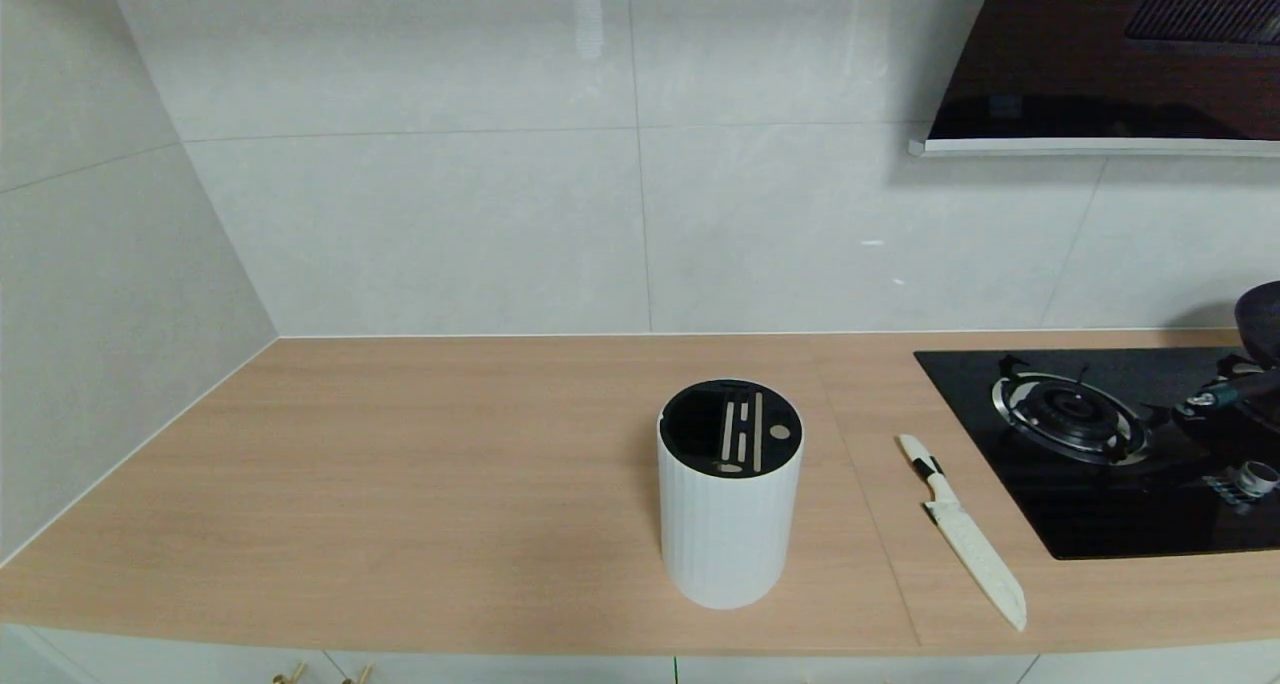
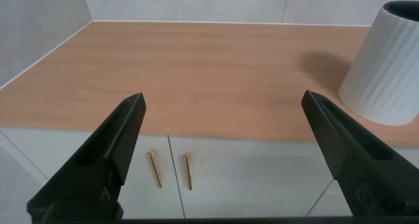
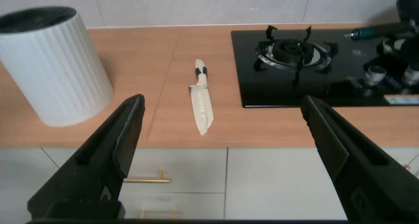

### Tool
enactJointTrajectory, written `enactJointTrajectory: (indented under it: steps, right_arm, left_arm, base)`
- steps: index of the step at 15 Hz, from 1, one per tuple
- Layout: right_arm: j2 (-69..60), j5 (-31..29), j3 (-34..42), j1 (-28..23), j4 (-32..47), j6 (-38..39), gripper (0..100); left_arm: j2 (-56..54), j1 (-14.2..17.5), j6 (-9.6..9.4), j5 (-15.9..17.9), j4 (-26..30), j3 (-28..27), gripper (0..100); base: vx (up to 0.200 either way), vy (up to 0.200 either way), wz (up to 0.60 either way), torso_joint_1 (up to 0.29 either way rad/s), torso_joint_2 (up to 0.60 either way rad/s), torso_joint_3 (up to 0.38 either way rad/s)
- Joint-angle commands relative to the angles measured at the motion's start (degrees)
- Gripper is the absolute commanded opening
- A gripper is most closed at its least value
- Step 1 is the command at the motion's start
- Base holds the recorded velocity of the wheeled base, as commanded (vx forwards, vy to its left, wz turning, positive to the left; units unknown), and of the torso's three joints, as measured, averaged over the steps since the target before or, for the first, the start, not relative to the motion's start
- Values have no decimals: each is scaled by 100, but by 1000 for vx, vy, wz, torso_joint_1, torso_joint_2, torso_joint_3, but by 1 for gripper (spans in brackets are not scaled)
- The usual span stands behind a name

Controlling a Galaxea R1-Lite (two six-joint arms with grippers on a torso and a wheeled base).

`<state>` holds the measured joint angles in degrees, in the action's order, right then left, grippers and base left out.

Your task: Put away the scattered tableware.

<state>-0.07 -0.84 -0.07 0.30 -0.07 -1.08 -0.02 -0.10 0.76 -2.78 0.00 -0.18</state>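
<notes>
A white ribbed cylindrical holder point(image 1: 730, 494) with a black slotted top stands on the wooden counter point(image 1: 450, 464); it also shows as the holder point(image 2: 386, 67) and the holder point(image 3: 55, 63). A white knife point(image 1: 960, 529) with a black band on its handle lies flat to the holder's right, beside the stove; it appears as the knife point(image 3: 201, 105). My left gripper point(image 2: 222, 112) is open, held in front of the counter's edge, left of the holder. My right gripper point(image 3: 222, 112) is open, in front of the counter edge, facing the knife.
A black gas stove point(image 1: 1100, 444) sits at the counter's right with a dark pan point(image 1: 1260, 329) on its far side. A range hood point(image 1: 1110, 64) hangs above. Tiled walls close the back and left. Cabinet doors with gold handles point(image 2: 170, 170) lie below the counter.
</notes>
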Motion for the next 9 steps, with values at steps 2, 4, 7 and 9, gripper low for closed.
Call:
enactJointTrajectory:
  steps: [2,4,7,9]
  right_arm:
    - [333,137,-335,66,-28,3,100]
    - [1326,260,-1258,339,-19,170,100]
    - [3409,260,-2172,708,-45,196,100]
    - [4868,251,-2585,708,-582,196,100]
  left_arm:
    - [2,1,4,-3,0,1,100]
    - [2,1,-5,-3,0,1,100]
    - [2,1,4,-3,0,1,100]
    - [2,1,4,-3,0,1,100]
  base:
    - [0,0,0,0,0,0]
    - [0,0,0,0,0,0]
    - [0,0,0,0,0,0]
    - [0,0,0,0,0,0]
